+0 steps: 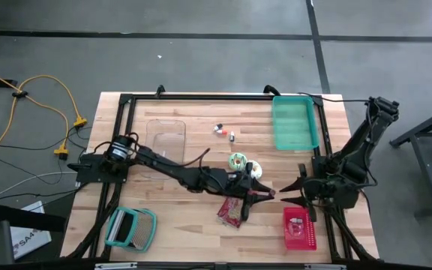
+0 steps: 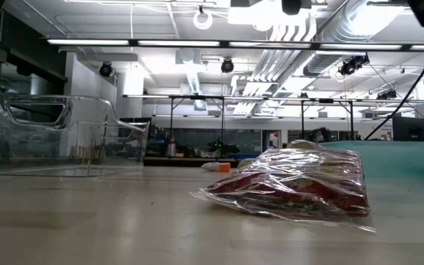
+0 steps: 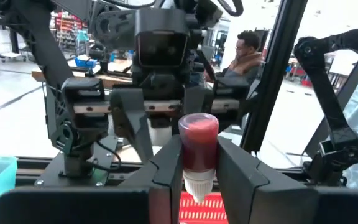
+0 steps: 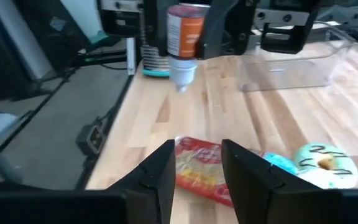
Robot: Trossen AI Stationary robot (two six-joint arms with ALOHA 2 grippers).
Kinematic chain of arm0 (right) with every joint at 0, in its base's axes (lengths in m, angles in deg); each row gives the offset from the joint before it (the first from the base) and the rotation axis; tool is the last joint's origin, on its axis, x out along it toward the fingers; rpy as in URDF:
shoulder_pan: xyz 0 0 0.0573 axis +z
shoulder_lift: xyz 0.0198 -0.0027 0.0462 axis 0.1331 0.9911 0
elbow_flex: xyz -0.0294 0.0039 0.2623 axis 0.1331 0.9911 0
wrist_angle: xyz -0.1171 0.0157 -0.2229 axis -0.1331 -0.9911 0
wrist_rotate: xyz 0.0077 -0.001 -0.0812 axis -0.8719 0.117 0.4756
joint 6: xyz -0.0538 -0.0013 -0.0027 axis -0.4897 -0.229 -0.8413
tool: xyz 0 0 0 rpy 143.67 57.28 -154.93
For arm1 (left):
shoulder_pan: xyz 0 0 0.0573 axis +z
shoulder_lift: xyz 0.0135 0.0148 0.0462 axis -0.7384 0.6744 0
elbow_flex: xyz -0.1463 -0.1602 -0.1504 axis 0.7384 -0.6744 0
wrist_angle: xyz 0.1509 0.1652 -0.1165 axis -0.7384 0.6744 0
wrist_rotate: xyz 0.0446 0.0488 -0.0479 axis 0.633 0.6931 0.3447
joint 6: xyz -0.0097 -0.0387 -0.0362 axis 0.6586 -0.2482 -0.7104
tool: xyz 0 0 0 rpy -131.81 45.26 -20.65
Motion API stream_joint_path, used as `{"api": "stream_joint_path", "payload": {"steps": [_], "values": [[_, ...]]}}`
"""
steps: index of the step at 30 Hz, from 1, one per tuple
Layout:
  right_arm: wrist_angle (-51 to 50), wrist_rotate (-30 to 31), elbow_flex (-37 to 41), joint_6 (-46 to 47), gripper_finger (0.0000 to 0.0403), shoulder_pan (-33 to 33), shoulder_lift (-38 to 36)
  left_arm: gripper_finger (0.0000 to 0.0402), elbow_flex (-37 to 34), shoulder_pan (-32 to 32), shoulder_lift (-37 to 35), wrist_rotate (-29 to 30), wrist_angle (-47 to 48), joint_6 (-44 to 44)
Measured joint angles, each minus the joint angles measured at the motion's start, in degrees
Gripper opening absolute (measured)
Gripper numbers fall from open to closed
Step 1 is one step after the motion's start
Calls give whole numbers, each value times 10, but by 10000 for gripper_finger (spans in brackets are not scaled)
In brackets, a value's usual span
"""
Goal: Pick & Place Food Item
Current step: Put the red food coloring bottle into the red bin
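The left hand [image 3: 199, 171] is closed on a small red sauce bottle [image 3: 198, 148], held cap-down above the tabletop [image 1: 193, 124]. Below it a wrapped food packet [image 1: 232, 211] is seen. The right hand [image 4: 197, 167], facing it nearby, is half open and empty.

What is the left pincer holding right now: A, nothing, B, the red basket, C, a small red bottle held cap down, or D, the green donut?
C: the left pincer is clamped on a small red bottle with its white cap pointing down, facing the right pincer.
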State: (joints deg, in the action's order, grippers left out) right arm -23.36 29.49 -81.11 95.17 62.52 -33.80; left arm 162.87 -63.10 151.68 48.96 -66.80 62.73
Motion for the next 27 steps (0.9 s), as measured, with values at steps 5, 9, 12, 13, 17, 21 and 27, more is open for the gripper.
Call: {"api": "stream_joint_path", "payload": {"steps": [5, 9, 12, 13, 17, 21, 27], "values": [[38, -40, 0, -41, 117, -53, 32, 72, 0, 5, 0, 0, 0, 0], [101, -95, 0, -93, 117, -92, 60, 72, 0, 5, 0, 1, 0, 9], [137, -106, 0, -124, 117, -113, 73, 72, 0, 5, 0, 1, 0, 11], [139, -106, 0, -127, 117, -119, 76, 72, 0, 5, 0, 0, 1, 11], [139, -110, 0, -128, 115, -131, 77, 72, 0, 5, 0, 0, 7, 11], [143, -121, 0, -128, 115, -130, 77, 72, 0, 5, 0, 1, 26, 12], [148, -124, 0, -128, 111, -130, 77, 72, 0, 5, 0, 10, 41, 11]]}}
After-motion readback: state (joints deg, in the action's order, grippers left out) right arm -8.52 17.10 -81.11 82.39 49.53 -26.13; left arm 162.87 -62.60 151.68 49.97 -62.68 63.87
